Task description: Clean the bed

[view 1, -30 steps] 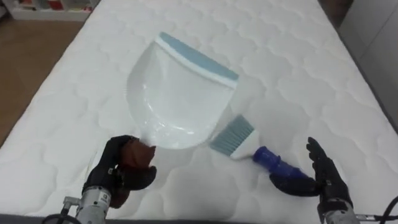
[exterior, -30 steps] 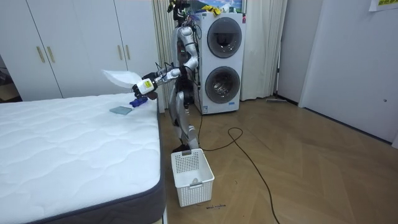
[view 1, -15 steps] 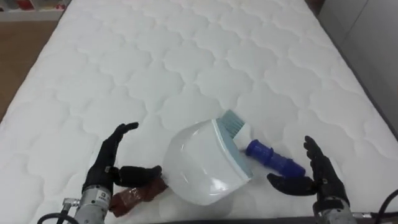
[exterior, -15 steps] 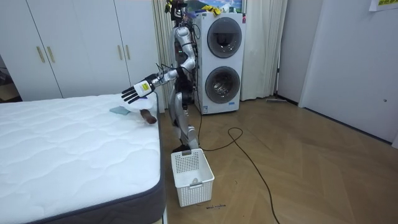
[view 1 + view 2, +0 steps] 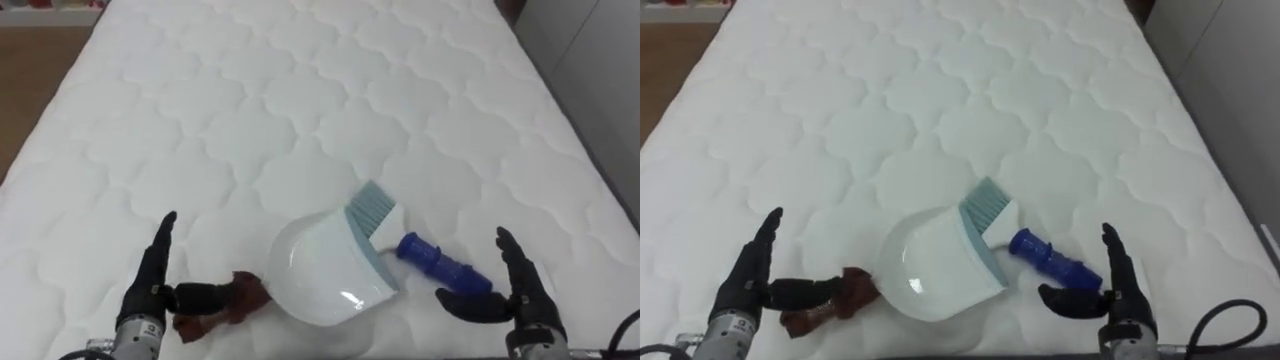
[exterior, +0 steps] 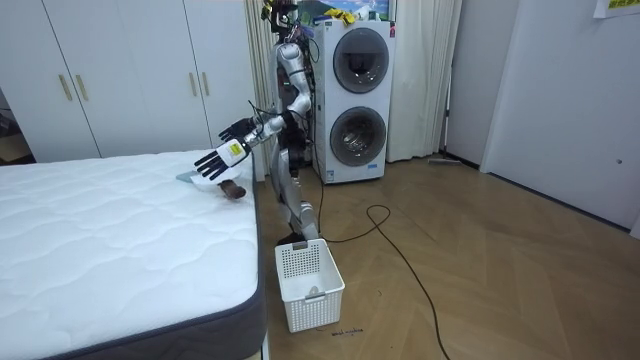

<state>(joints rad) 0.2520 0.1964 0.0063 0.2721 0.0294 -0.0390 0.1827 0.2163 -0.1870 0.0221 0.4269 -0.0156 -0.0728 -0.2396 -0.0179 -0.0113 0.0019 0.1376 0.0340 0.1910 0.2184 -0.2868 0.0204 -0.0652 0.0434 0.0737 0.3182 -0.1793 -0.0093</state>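
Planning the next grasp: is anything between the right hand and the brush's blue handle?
Nothing visible. The open right hand is beside the free end of the blue handle; the dustpan lies at the bristle end.

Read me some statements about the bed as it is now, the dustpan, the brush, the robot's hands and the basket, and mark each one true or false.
1. The dustpan lies on the mattress. True.
2. The right hand is curled round the brush. False: its fingers are straight, and the brush lies on the mattress beside it.
3. The left hand is open. True.
4. The white basket stands on the mattress. False: it stands on the floor beside the mattress.
5. The brush lies on the dustpan's left. False: it lies on the dustpan's right.
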